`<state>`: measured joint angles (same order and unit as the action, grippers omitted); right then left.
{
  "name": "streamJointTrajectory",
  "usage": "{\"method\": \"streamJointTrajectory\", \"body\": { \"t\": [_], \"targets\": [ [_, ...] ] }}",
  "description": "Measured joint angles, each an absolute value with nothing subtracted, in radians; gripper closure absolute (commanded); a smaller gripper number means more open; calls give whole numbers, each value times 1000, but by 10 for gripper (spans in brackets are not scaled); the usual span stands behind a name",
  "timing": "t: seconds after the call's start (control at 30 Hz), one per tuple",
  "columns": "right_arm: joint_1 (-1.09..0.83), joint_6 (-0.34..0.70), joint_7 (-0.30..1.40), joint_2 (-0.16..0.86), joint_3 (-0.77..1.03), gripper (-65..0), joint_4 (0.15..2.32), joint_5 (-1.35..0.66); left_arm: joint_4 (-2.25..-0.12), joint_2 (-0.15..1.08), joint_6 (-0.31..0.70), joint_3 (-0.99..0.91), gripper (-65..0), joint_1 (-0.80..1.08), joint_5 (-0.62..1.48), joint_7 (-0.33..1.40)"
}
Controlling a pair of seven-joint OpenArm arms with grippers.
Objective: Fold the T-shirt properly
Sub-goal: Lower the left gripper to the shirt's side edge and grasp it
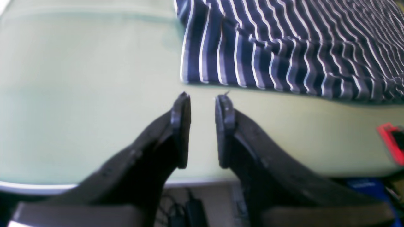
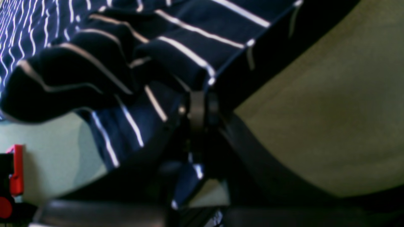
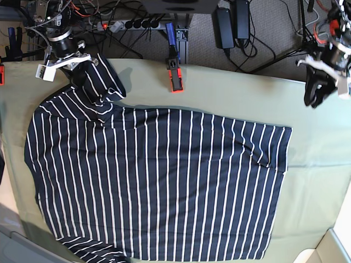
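Far left of the base view: right gripper (image 3: 88,82) pinching a raised fold of the T-shirt (image 3: 159,186), fabric bunched between closed fingers (image 2: 197,108) in its wrist view. Across the middle: T-shirt spread flat on the pale green cloth (image 3: 230,93), a red clamp (image 3: 175,74) just beyond its top edge. Far right: left gripper (image 3: 317,93) off the shirt, fingers (image 1: 181,126) slightly parted, holding nothing

**Background items only**

Pale green cloth (image 3: 230,96) covers the table. Red-and-black clamp (image 3: 175,76) on far edge, blue handle. Power strip (image 3: 129,24), black adapters (image 3: 233,22), tangled cables (image 3: 88,11) on the floor behind.
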<state>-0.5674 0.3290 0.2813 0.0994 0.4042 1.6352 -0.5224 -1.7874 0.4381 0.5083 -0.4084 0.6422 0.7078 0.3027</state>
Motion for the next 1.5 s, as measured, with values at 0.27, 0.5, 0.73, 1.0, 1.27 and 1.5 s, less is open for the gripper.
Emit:
{"method": "streamJointTrajectory", "body": {
  "t": [0.27, 0.5, 0.73, 1.0, 1.27, 1.5],
  "targets": [
    [-567, 329, 281, 99, 404, 0, 1635, -522, -1518, 504, 502, -294, -404, 422, 722, 303],
    [-568, 329, 281, 99, 404, 0, 1635, -522, -1421, 504, 502, -224, -404, 275, 848, 389],
    [-567, 329, 281, 99, 404, 0, 1635, -506, -1412, 466, 502, -215, -404, 258, 857, 413],
    [-567, 329, 281, 99, 404, 0, 1635, -504, -1412, 459, 502, -176, -404, 257, 815, 402],
    [-568, 329, 281, 99, 404, 0, 1635, -504, -1361, 413, 494, -177, -404, 233, 782, 374],
    [-567, 329, 281, 99, 404, 0, 1635, -504, -1351, 410, 495, -177, -404, 204, 778, 389]
  ]
}}
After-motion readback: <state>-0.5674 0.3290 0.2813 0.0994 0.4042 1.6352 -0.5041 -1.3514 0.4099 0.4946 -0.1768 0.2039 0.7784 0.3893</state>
